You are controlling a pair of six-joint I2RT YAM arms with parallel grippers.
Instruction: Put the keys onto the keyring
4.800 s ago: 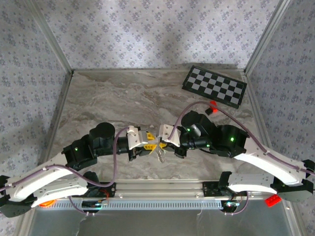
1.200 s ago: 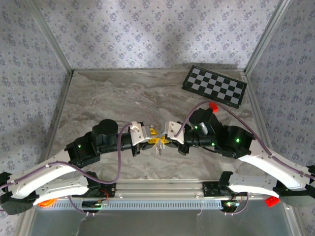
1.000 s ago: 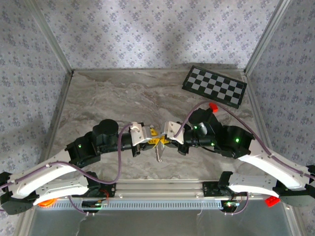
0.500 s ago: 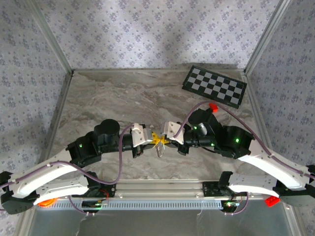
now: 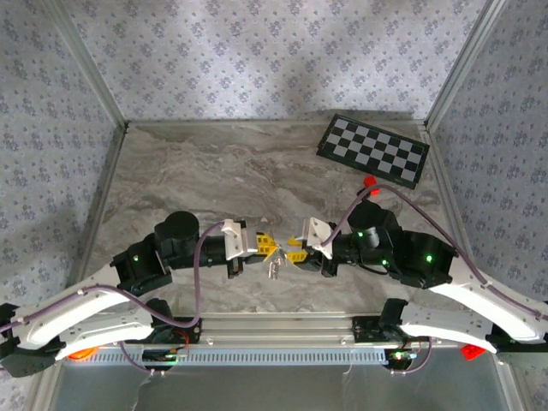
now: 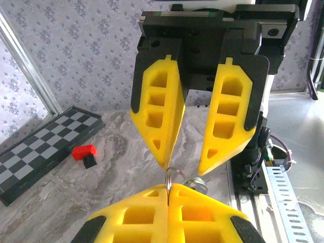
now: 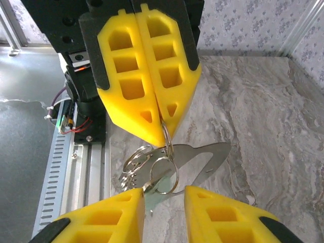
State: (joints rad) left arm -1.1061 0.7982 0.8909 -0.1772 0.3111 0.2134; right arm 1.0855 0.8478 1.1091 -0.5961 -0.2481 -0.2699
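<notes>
— What have you got hold of?

— My left gripper [image 6: 168, 186] is pressed shut on the thin silvery wire keyring [image 6: 168, 176]. It pinches the top of the loop at the bottom centre of the left wrist view. My right gripper [image 7: 163, 192] stands narrowly parted with nothing clamped, at the bottom of the right wrist view, just under the hanging bundle.

— And the key?

— A flat silvery metal key [image 7: 203, 158] hangs below the loop toward centre right, and a cluster of smaller silvery rings [image 7: 134, 163] hangs at centre left. From above, the lot sits between my two grippers, low in the middle of the frame, over the marbled grey counter [image 5: 214, 171].

— How will it handle?

— Light, stiff and slick, I judge. It can swing freely, and thin wire may slip from my yellow pads [image 6: 147, 217]. I would take the key by its broad flat faces, not its edge.

— Anything in the way?

— Mostly my own grippers, which are tip to tip. The red block [image 6: 84, 150] and the black-and-white chequered board [image 6: 35, 147] lie well clear at the left. The perforated metal rail [image 7: 76, 152] runs near, at the right.
</notes>
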